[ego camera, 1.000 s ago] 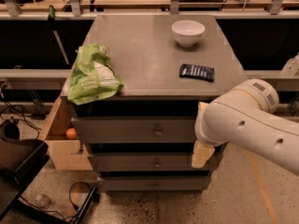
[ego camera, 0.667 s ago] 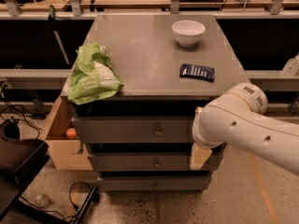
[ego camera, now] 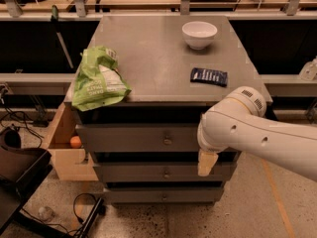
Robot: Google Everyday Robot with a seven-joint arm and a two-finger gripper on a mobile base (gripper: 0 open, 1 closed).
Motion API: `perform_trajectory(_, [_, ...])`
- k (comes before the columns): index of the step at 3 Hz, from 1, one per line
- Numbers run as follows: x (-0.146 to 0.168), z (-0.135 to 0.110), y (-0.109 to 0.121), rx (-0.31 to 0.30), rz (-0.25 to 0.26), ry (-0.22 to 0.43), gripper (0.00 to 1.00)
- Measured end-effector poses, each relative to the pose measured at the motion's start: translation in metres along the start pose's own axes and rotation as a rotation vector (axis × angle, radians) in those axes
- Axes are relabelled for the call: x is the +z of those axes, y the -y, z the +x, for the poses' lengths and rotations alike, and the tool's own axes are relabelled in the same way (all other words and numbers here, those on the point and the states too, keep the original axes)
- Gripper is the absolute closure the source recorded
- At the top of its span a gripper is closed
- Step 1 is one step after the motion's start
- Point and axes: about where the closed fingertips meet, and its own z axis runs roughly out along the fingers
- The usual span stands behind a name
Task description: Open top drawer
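The gripper (ego camera: 206, 164) hangs just below the right end of the top drawer (ego camera: 133, 139), at the end of a white arm (ego camera: 257, 135) that comes in from the right and covers that end of the drawer's front; I cannot tell whether the gripper is open or closed. The top drawer's small round knob (ego camera: 167, 141) sits left of the gripper, apart from it. Below the top drawer are two narrower grey drawer fronts (ego camera: 148, 173). Above it, on the grey cabinet top (ego camera: 148, 53), a dark blue packet (ego camera: 209, 76) lies over its right part, a white bowl (ego camera: 199, 33) stands farther back, and a green chip bag (ego camera: 99, 81) hangs over the front edge above its left end. Left of the top drawer a pale wooden box (ego camera: 67, 157) holds an orange ball (ego camera: 75, 142).
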Motion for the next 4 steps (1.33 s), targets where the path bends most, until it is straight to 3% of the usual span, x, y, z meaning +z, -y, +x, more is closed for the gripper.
perform_trajectory(2, [0.0203, -0.0125, 0.0053, -0.038, -0.035, -0.005, 0.40])
perform_trajectory(3, [0.0191, -0.0121, 0.0054, -0.038, -0.033, -0.006, 0.72])
perform_trajectory(4, [0.0164, -0.0123, 0.0065, -0.039, -0.033, -0.006, 0.95])
